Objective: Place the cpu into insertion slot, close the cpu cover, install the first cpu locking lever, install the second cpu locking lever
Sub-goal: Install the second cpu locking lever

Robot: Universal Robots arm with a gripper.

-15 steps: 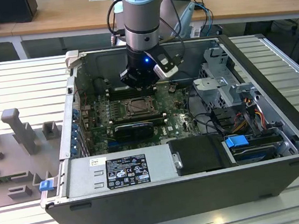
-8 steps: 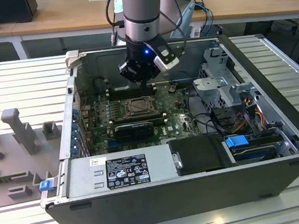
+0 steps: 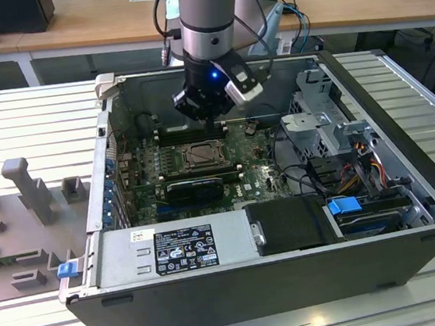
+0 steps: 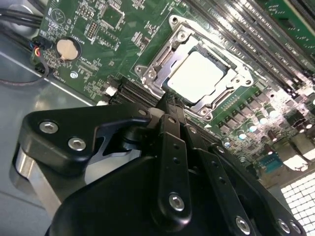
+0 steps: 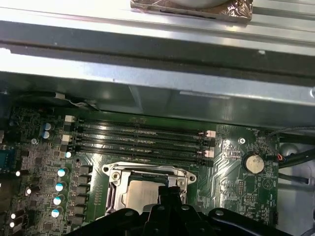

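Note:
The cpu (image 4: 199, 76) (image 5: 141, 195), a pale square chip, lies flat in the insertion slot (image 3: 201, 157) of the green motherboard (image 4: 93, 24). The cpu cover (image 4: 165, 51) (image 5: 147, 171), a silvery frame, lies down around the chip, whose face shows through its window. My gripper (image 4: 168, 102) (image 5: 170, 191) (image 3: 208, 117) hangs just above one edge of the socket. Its black fingers meet at a point, shut with nothing between them. In both wrist views the gripper body hides part of the socket's near edge.
The board sits deep in an open computer case (image 3: 294, 280). Memory slots (image 5: 142, 137) run beside the socket, with a coin battery (image 4: 68, 48) nearby. A long black card (image 3: 195, 187), the power supply (image 3: 176, 246), a drive cage (image 3: 323, 119) and cables (image 3: 352, 175) crowd the case.

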